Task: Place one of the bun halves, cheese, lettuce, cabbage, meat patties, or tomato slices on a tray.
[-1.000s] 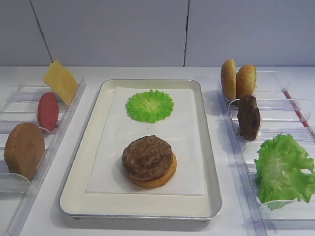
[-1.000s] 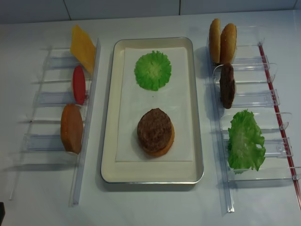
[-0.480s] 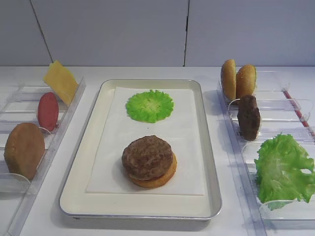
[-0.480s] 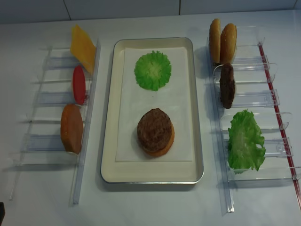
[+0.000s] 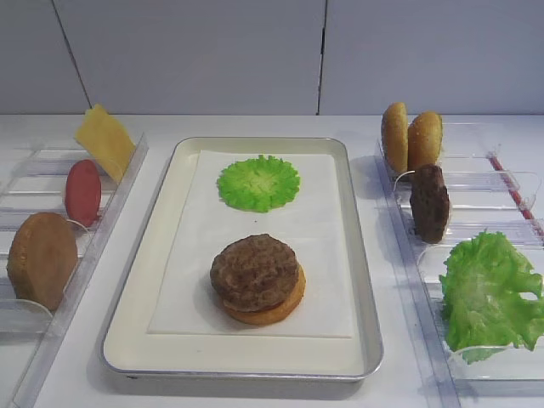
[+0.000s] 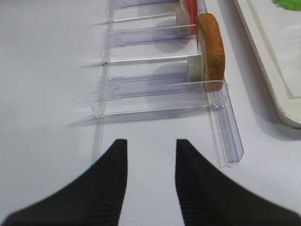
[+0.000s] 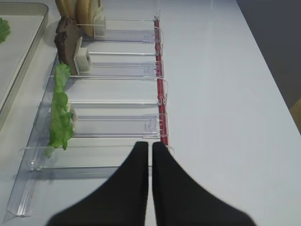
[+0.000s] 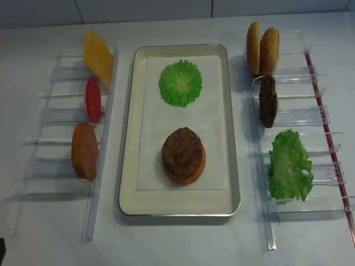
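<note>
Resting well back from the work, both arms are absent from the two high views; only the wrist views show them. Right gripper (image 7: pixel 150 155): jaws pressed together, nothing between them, hanging above the near end of the right clear rack (image 7: pixel 94 155). Left gripper (image 6: pixel 151 155): jaws apart, empty, above bare table just short of the left clear rack (image 6: pixel 155 87).

Tray (image 8: pixel 128 138) sits in the middle between the racks; on its white liner, a ruffled green cabbage round (image 8: pixel 180 82) at the far end and a meat patty (image 8: pixel 182 152) stacked on a bun half (image 8: pixel 198 169) at the near end; the stack looks part-built.

Candidates left in the racks, all standing on edge: on the right, lettuce leaf (image 7: pixel 60 113) nearest the right jaws, then a second patty (image 7: pixel 66 37), then two bun halves (image 7: pixel 80 9) farthest; on the left, a bun half (image 6: pixel 210 49) nearest the left jaws, a tomato slice (image 8: pixel 92 100) behind it, cheese slice (image 8: pixel 97 54) at the far end.

Key relation: the lettuce lies ahead of and to the left of the right jaws, its flat face turned toward the tray, its long axis running along the rack; judged, the right arm is the nearer for it, but must open before approaching; the left arm, already open, has its bun ahead and to the right.
</note>
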Controlling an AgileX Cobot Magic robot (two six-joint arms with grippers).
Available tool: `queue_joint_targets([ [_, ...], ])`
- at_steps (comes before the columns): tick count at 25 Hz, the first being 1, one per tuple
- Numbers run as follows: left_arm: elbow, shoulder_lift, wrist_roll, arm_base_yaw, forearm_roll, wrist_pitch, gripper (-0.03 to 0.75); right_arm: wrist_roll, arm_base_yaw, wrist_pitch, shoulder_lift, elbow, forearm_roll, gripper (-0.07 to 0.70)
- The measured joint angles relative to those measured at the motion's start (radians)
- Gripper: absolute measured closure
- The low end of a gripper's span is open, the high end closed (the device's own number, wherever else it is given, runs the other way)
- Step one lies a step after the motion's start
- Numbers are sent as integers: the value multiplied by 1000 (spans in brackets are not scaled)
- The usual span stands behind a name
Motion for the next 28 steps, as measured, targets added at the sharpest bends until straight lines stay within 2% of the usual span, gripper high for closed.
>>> queue_joint_targets([
  [28, 0, 0, 0, 0, 0, 0, 484, -4, 0, 0, 0, 0, 0, 596],
])
